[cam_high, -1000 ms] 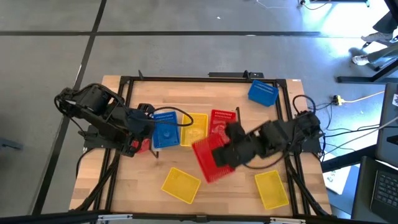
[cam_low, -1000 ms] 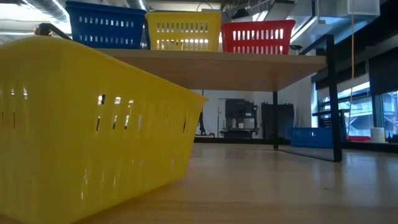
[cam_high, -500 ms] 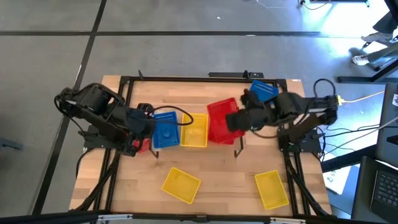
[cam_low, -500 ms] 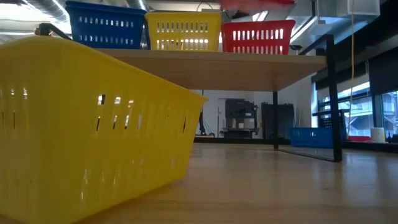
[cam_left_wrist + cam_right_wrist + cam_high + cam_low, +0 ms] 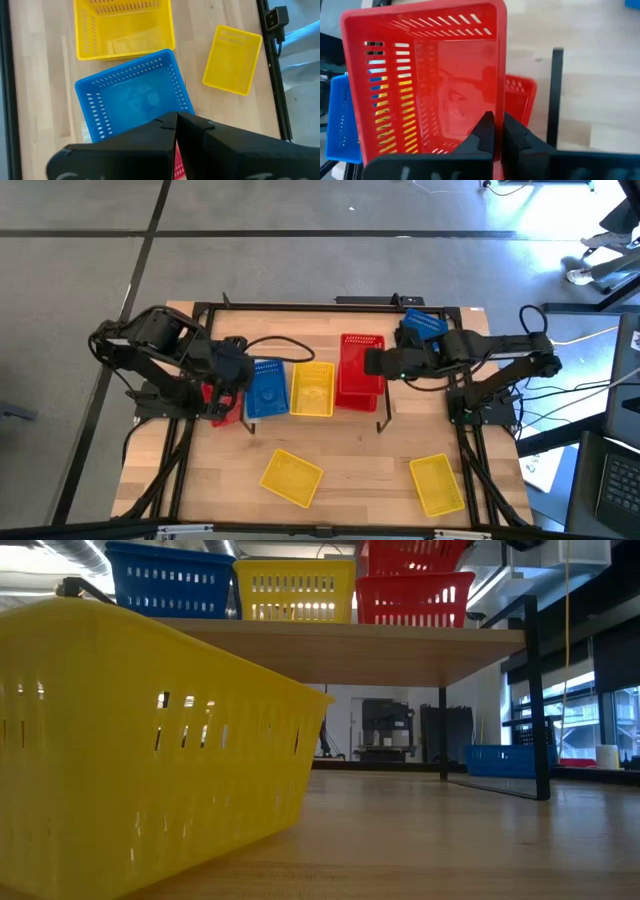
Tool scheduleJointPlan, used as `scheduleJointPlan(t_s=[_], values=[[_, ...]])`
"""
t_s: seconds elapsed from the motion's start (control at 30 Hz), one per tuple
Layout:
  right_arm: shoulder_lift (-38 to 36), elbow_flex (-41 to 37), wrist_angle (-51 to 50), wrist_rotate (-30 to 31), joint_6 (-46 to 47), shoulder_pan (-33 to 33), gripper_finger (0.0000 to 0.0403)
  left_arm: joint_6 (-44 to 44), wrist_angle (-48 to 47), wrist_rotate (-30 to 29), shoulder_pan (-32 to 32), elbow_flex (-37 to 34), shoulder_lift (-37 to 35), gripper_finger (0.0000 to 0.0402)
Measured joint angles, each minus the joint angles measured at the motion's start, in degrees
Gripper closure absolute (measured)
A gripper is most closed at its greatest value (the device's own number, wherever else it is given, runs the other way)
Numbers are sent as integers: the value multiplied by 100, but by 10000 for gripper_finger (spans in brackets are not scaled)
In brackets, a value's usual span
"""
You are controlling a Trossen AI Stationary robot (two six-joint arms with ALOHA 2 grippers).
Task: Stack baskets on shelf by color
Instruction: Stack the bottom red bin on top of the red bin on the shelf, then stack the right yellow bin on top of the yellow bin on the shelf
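Observation:
On the shelf (image 5: 400, 640) stand a blue basket (image 5: 265, 388), a yellow basket (image 5: 312, 388) and a red basket (image 5: 415, 600), each on its bottom. My right gripper (image 5: 372, 364) is shut on a second red basket (image 5: 360, 365), held just above the shelf's red one. My left gripper (image 5: 238, 370) is shut and hovers over the left end of the blue basket (image 5: 135, 97). It does not touch that basket. My right gripper pinches the red basket's long side wall (image 5: 499, 102) at its rim, one finger (image 5: 485, 127) inside and one outside. It comes in slanting steeply down from the table's right. The basket is lifted clear and tilted above the red basket (image 5: 521, 95) on the shelf.
Two yellow baskets (image 5: 291, 476) (image 5: 437, 484) lie on the near part of the table. A blue basket (image 5: 422, 327) sits at the far right corner. A red basket (image 5: 215, 405) shows partly under my left arm. The shelf's black legs (image 5: 383, 420) stand near the middle.
My right gripper has carried the red basket up from the table's near middle toward the far edge. It has turned the basket lengthwise and brought it over the red basket on the shelf. My left arm has shifted slightly by the blue basket.

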Motion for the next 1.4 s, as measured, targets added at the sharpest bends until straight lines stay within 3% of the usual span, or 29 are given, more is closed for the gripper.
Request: scheduleJointPlan(t_s=[0.33,0.63,1.03,1.4], values=[[4,-663,406,-213,987,253,393,386,0,4,18,0,0,401],[4,-902,359,-302,1006,301,389,460,0,4,18,0,0,401],[7,-774,365,-274,989,299,341,424,0,4,18,0,0,401],[7,-242,164,814,572,716,340,-688,1,-185,17,-2,-20,401]])
